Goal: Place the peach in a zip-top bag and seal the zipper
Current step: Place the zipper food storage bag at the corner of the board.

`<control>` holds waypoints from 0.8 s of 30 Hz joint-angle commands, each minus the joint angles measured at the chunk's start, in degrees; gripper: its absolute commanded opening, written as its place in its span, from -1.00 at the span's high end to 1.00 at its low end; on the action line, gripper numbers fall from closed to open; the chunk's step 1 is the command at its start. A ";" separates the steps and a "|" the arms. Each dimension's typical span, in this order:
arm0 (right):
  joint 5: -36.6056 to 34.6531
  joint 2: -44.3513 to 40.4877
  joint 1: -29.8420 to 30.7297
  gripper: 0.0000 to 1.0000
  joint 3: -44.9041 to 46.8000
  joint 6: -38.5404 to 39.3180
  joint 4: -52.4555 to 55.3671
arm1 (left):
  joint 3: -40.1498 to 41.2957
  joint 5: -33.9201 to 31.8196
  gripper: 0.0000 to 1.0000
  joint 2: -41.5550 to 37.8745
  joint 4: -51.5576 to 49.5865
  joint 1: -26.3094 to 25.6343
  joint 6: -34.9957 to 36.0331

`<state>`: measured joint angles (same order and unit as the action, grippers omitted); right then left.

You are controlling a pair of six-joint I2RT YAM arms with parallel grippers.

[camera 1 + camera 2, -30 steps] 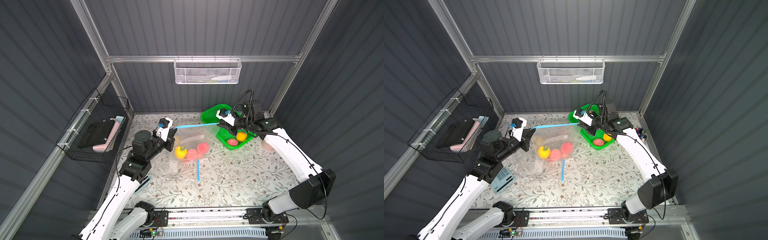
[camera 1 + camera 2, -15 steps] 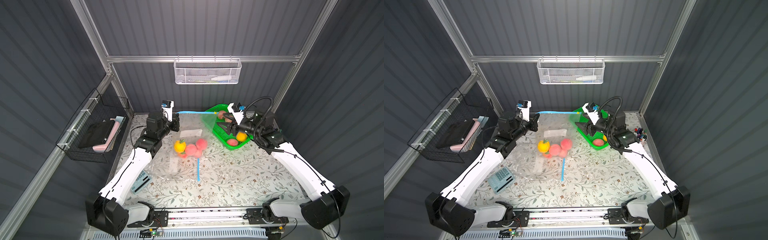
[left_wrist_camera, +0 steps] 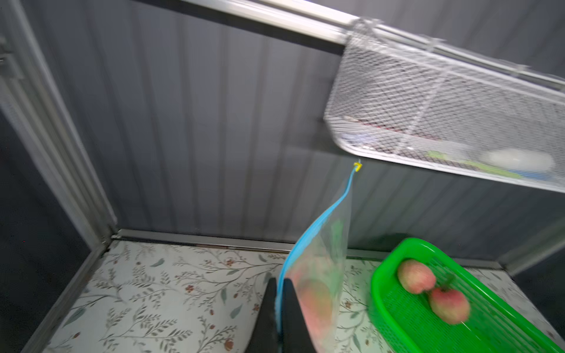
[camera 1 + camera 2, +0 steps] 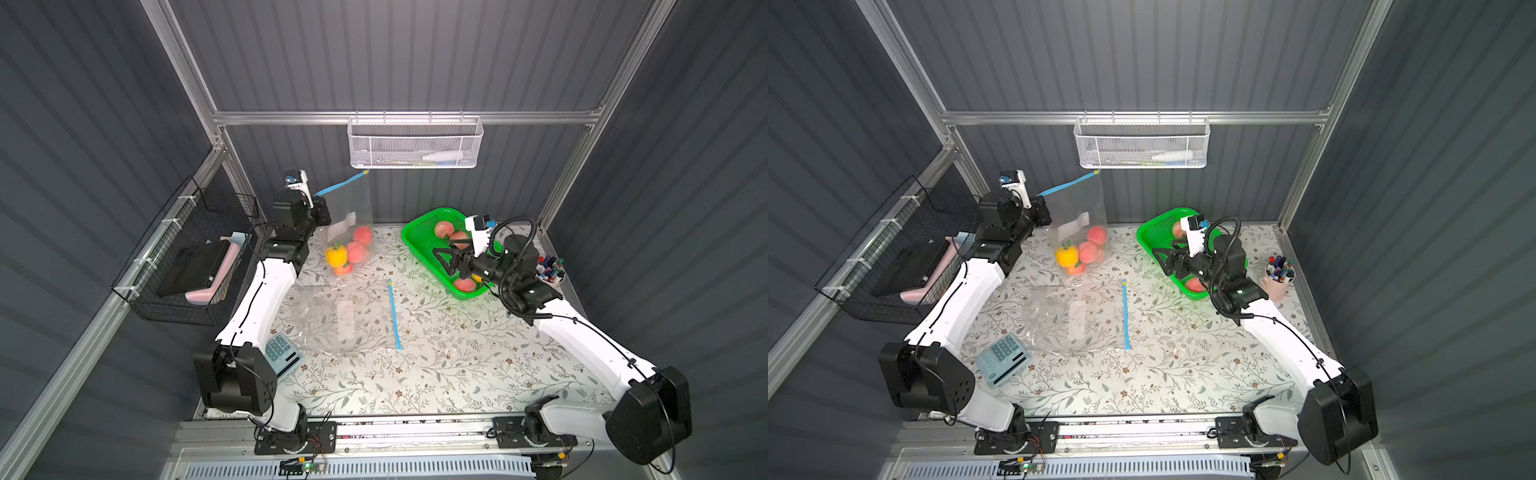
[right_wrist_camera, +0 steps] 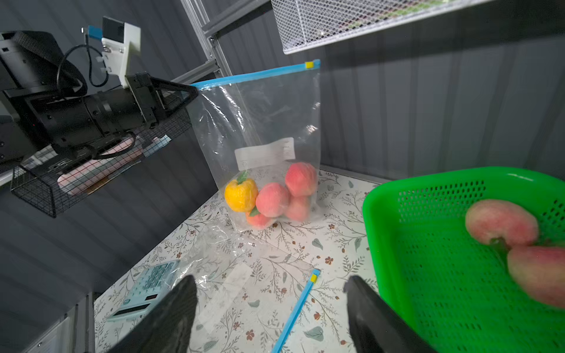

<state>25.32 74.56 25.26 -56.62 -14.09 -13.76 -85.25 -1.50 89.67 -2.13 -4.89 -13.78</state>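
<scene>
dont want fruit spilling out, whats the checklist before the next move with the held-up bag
1. Grip: left gripper shut on the bag at one zipper end: ok.
2. Contents: peaches and a pepper inside, at the bottom: ok.
3. Closing: slider at the end away from that gripper: ok.
4. Seal: looks like one flat strip, but the gripped end is hidden: cannot tell.
5. Free arm: right gripper open, empty, apart from the bag, by the basket: ok.
</scene>
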 commanded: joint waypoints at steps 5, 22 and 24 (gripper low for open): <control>-6.32 6.46 4.32 -0.50 1.33 -11.91 -2.12 | 0.54 -10.31 -0.02 4.76 -7.10 4.86 -7.53; -13.47 19.84 10.28 -0.66 -5.68 -15.07 3.08 | -8.27 -15.00 -0.99 -0.35 -31.97 4.89 -5.28; -12.68 21.49 10.77 -0.68 -6.28 -15.88 4.22 | -7.58 -10.00 -0.99 -1.29 -32.98 4.88 -6.19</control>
<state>14.00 94.24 35.42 -61.14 -27.75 -11.44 -91.61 -17.19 91.85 -30.98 -0.16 -19.99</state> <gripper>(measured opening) 0.837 0.997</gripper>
